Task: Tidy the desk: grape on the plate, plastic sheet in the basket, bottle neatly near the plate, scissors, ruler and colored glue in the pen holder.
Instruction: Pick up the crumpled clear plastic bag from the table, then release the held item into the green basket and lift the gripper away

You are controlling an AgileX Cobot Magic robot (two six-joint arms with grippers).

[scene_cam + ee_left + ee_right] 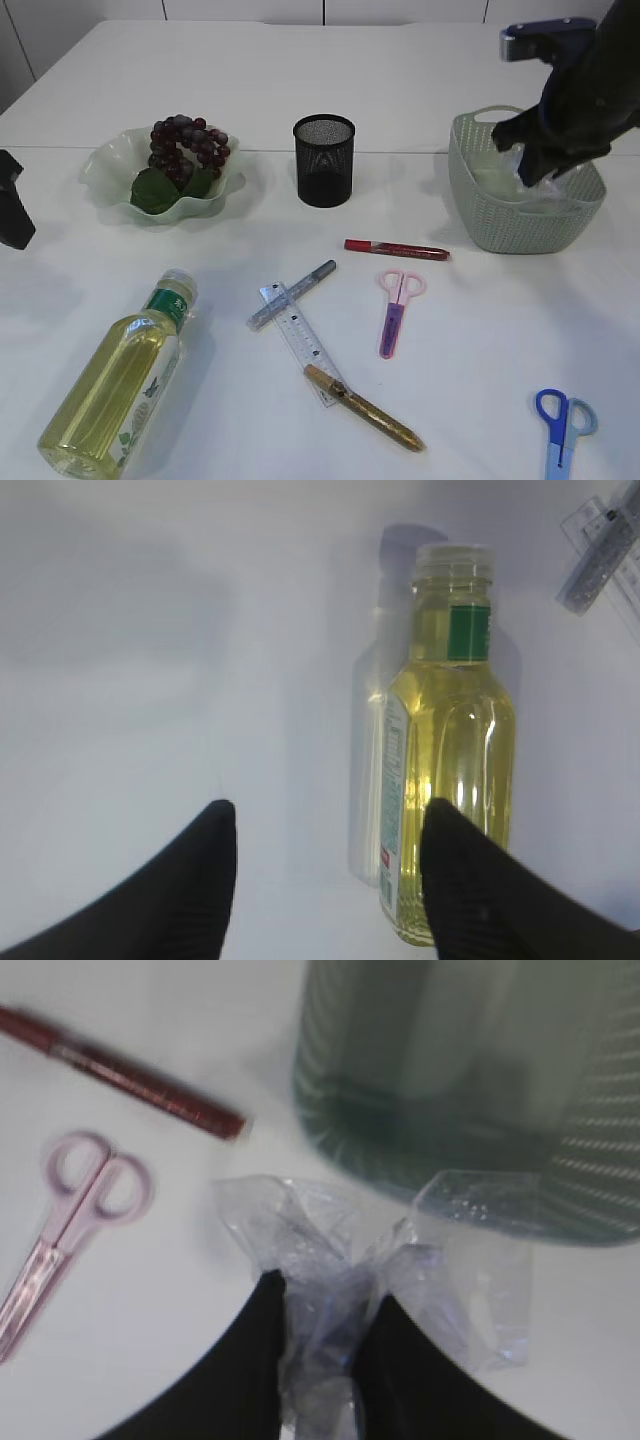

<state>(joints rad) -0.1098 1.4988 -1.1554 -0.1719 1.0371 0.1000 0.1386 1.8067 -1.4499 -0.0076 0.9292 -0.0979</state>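
Observation:
My right gripper (533, 168) is shut on the crumpled clear plastic sheet (330, 1250) and holds it over the green basket (520, 228), near its rim (450, 1090). My left gripper (325, 825) is open and empty, well above the table beside the lying bottle of yellow liquid (450, 740); the bottle also shows at the front left in the exterior view (120, 385). The grapes (188, 145) lie on the green plate (110, 165). The black mesh pen holder (324, 160) stands at the centre back. A clear ruler (300, 340), pink scissors (395, 310) and red glue pen (397, 249) lie on the table.
A silver glue pen (292, 294) lies across the ruler, and a gold glue pen (365, 408) lies at its near end. Blue scissors (562, 425) lie at the front right corner. The pink scissors (70, 1220) and red glue pen (130, 1075) lie left of the basket.

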